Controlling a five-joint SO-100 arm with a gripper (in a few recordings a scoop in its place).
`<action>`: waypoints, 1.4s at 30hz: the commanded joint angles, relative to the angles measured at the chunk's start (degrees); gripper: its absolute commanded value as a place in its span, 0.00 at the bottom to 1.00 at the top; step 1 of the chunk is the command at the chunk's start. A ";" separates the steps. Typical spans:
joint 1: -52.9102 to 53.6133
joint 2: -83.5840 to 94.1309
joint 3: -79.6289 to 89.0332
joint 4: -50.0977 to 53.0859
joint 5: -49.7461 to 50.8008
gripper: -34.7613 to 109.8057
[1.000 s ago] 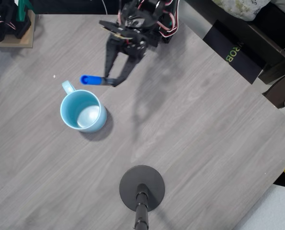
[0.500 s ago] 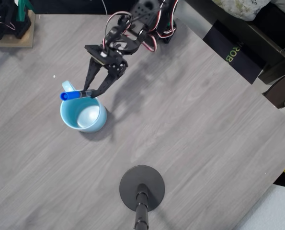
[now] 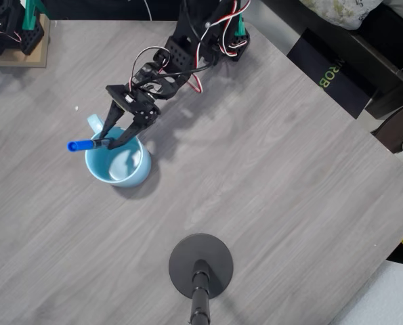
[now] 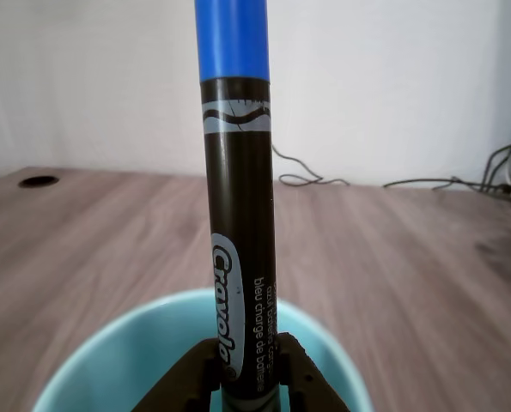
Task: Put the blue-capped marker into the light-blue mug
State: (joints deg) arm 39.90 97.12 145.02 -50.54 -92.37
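- While the grey wood surface (image 3: 276,176) is the largest thing here and carries everything else, nothing on it apart from the arm's load has shifted; the black round stand base (image 3: 201,265) sits well apart from the mug, toward the lower edge of the overhead view.
- The arm (image 3: 187,54) reaches from the far edge of the surface toward the mug, and over the last second it has swung from the mug's upper right in the overhead view to a place above the mug's rim.
- The mug (image 3: 123,172) stands upright, mouth open, its small handle (image 3: 95,123) pointing to the upper left in the overhead view; it has not moved.
- The hand (image 3: 108,141) now hovers over the mug's upper-left rim, its two fingers clamped on the dark end of the marker; the wrist view shows the fingers (image 4: 191,378) pressed against the barrel just above the mug's mouth.
- The marker (image 3: 87,144) is held off the surface, its barrel end above the mug's opening and its blue cap (image 3: 75,145) pointing straight up.
- My reading: the carry is nearly finished, and because the marker stands upright over the mug's mouth, it can probably be let go to drop in.
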 commanded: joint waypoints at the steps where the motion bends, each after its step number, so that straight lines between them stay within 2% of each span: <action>1: 0.53 -2.46 -0.88 -3.69 -6.86 0.24; 5: 0.44 -3.43 -0.88 -4.39 -6.94 0.24; 8: 0.35 -3.43 -0.53 -4.92 -6.94 0.36; 11: 0.35 -3.43 -0.53 -5.10 -6.94 0.42; 24: -0.09 -1.32 1.14 -5.54 -5.27 0.44; 27: -1.85 4.83 3.60 -1.14 -0.97 0.43; 28: -2.72 8.26 3.69 2.29 2.20 0.43; 29: -3.69 13.45 3.34 9.84 5.63 0.42; 32: -6.94 30.06 -5.62 48.08 19.86 0.38; 33: -8.26 32.43 -8.88 56.16 24.08 0.35; 37: -13.89 36.21 -13.18 68.73 34.54 0.24; 42: -20.21 37.09 -14.41 80.68 45.62 0.24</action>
State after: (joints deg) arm 22.76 132.10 133.42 25.84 -51.42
